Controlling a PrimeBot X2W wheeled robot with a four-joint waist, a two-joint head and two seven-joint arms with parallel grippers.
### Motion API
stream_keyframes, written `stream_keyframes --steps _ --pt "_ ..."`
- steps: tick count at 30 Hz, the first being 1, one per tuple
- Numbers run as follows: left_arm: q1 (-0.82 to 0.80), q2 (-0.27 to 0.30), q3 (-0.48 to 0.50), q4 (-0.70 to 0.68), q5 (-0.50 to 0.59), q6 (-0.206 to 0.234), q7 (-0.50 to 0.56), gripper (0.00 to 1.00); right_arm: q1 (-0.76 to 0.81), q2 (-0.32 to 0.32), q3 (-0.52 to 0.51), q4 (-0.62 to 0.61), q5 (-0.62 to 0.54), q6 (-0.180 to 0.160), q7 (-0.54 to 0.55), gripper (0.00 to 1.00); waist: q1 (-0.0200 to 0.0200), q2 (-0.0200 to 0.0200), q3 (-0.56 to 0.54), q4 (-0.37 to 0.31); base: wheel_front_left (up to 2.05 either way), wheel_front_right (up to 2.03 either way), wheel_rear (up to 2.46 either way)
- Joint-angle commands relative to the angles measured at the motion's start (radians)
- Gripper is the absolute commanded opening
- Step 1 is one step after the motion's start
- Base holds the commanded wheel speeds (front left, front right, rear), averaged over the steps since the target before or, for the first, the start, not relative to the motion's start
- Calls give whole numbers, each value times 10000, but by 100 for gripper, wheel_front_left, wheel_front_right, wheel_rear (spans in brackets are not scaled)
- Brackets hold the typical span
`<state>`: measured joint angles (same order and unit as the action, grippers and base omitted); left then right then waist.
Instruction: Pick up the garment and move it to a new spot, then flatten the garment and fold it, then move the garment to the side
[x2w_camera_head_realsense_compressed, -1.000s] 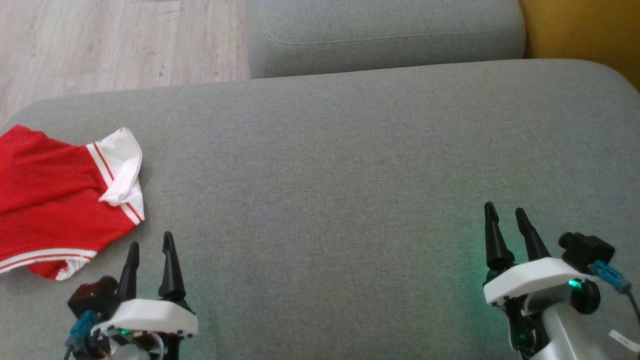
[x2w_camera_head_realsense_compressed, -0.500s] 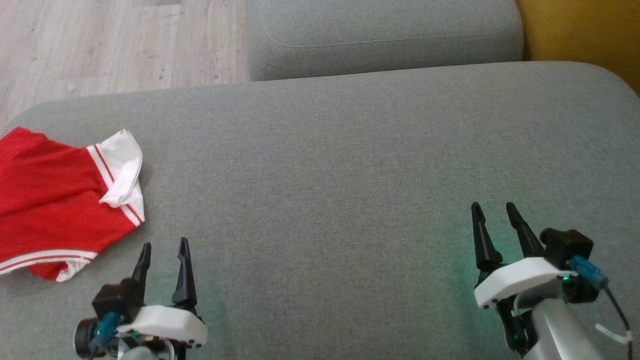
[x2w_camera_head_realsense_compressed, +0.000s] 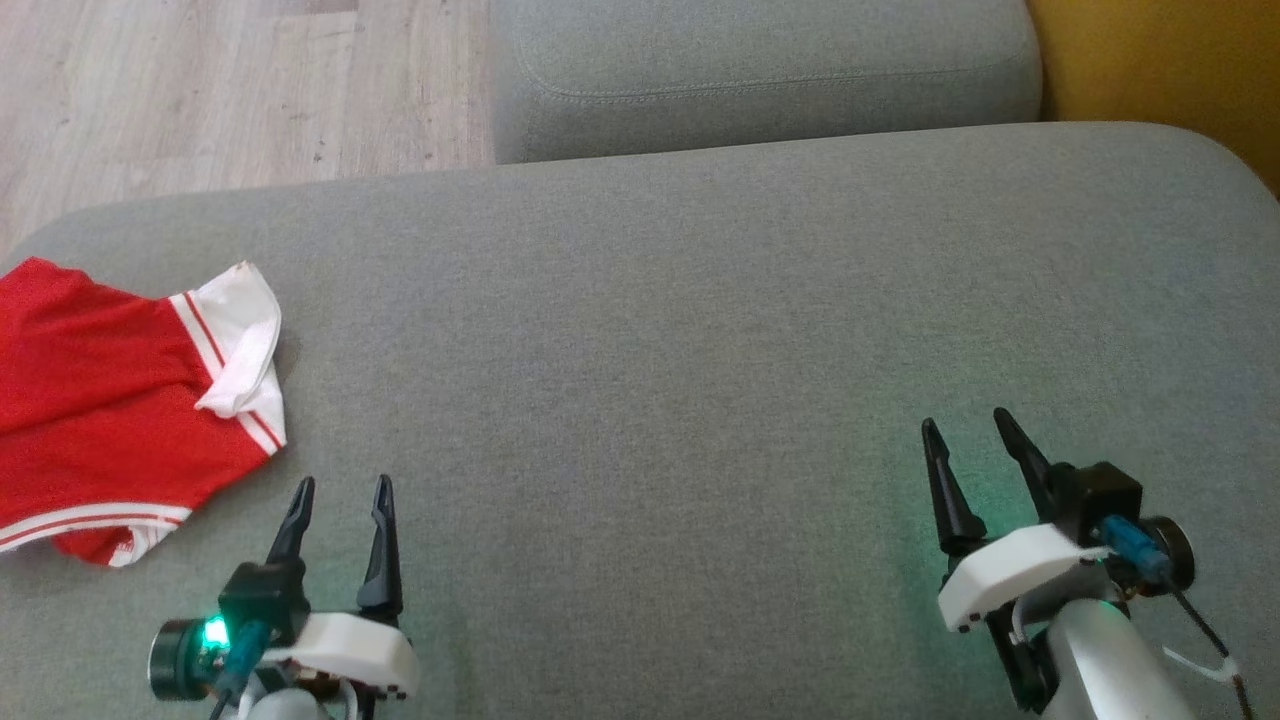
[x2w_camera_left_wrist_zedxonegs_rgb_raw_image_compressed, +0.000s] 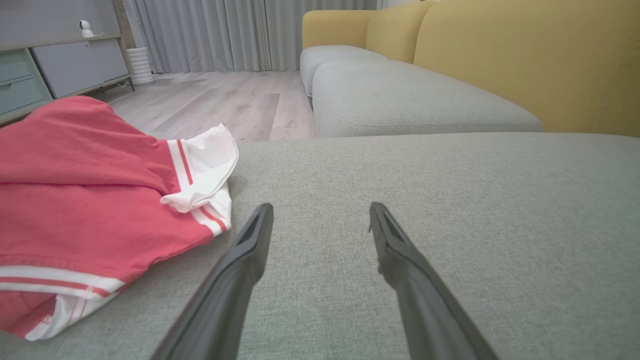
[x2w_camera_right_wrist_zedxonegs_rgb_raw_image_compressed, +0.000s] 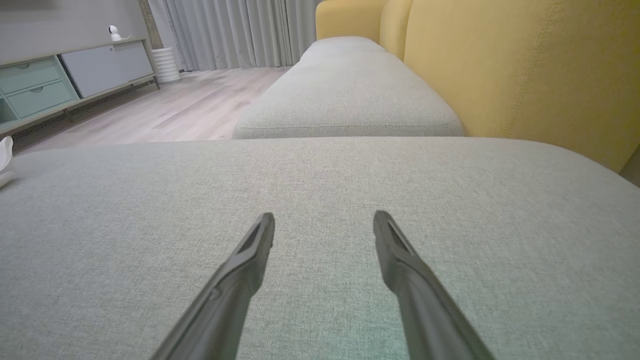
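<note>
The garment (x2w_camera_head_realsense_compressed: 110, 410) is red with white striped trim and lies crumpled at the left end of the grey cushion (x2w_camera_head_realsense_compressed: 650, 340). In the left wrist view the garment (x2w_camera_left_wrist_zedxonegs_rgb_raw_image_compressed: 85, 205) spreads over the left half. My left gripper (x2w_camera_head_realsense_compressed: 342, 484) is open just right of the garment's lower corner, apart from it, with nothing between its fingers (x2w_camera_left_wrist_zedxonegs_rgb_raw_image_compressed: 250, 245). My right gripper (x2w_camera_head_realsense_compressed: 967, 424) is open over bare cushion far to the right, its fingers (x2w_camera_right_wrist_zedxonegs_rgb_raw_image_compressed: 255, 250) empty. A white scrap of the garment (x2w_camera_right_wrist_zedxonegs_rgb_raw_image_compressed: 4, 157) peeks in at the right wrist view's left edge.
A second grey cushion (x2w_camera_head_realsense_compressed: 760, 70) lies beyond the first, with a yellow sofa back (x2w_camera_head_realsense_compressed: 1160, 60) to the right. Wooden floor (x2w_camera_head_realsense_compressed: 220, 80) lies past the cushion's far left edge. A low cabinet (x2w_camera_left_wrist_zedxonegs_rgb_raw_image_compressed: 55, 65) and curtains stand across the room.
Both grippers have moved a little sideways in the head view. The left one shifted slightly right, the right one slightly left. The garment has stayed where it lay.
</note>
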<state>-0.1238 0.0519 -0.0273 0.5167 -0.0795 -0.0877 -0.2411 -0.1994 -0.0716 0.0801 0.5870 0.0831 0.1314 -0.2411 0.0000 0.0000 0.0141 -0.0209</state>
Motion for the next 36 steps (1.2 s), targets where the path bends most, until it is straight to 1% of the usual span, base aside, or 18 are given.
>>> stream_keyframes --steps 1,15,21,23,26,36 --pt "-483 125 410 -183 258 76 -206 100 -542 66 171 -166 -292 -7 -206 100 0 0 -11 -7 0 0 0" --pt "-437 42 471 -116 248 48 -207 100 -569 134 18 9 -272 -7 -206 100 0 0 12 39 0 0 0" --pt "-473 24 510 -113 199 59 -207 100 -558 124 142 -73 -229 -7 -206 100 0 0 127 386 0 0 0" --pt "-497 15 477 -125 182 63 -207 100 -563 103 218 -130 -204 -7 -207 100 0 0 230 703 0 0 0" --pt "-493 3 416 -118 120 79 -207 100 -560 80 341 -200 -135 -7 -207 100 0 0 351 1358 0 0 0" --pt "-12 -13 598 -376 -237 274 -207 100 -562 125 1159 -269 65 -7 -207 100 0 0 568 3923 0 0 0"
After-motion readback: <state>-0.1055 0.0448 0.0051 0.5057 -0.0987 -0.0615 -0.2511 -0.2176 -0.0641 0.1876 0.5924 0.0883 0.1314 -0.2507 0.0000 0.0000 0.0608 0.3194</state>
